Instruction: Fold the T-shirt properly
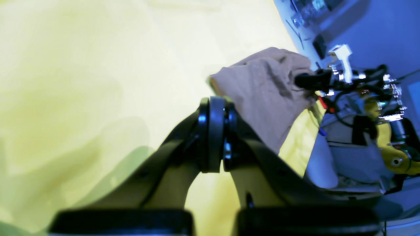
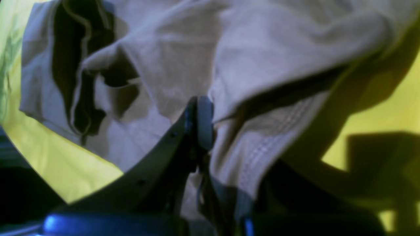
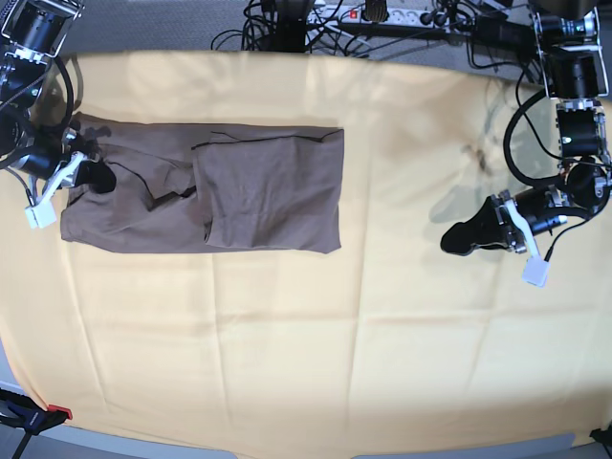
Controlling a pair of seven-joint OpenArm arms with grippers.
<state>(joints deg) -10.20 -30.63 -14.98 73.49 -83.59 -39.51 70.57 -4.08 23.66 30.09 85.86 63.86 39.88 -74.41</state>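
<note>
The yellow cloth [image 3: 287, 354] covers the whole tabletop. The T-shirt [image 3: 206, 186] lies flat on it toward 10 o'clock in the base view, already partly folded: a doubled panel sits on the shirt's 3 o'clock half, and a single rumpled layer extends toward 9 o'clock.

Right hand [image 3: 94, 175]: at the shirt's 9 o'clock edge, pressed together and pinching a stitched hem. The right wrist view shows fabric [image 2: 269, 137] clamped between the closed fingers.

Left hand [image 3: 457, 239]: well apart from the shirt, near 3 o'clock high above the bare cloth. Its fingers are pressed together on nothing; the left wrist view shows them meeting with no fabric between.

Handling, as a judgement:
- The shirt is light, soft and limp. It will sag and crease wherever it is unsupported.
- It is not fragile and not slippery, but it may drag on the cloth beneath.
- Take hold at hems or corners, where the stitched edge gives a firmer bite.
- A one-point lift will let the far corner trail; a second grip at the other 9 o'clock corner would keep the fold square.
</note>
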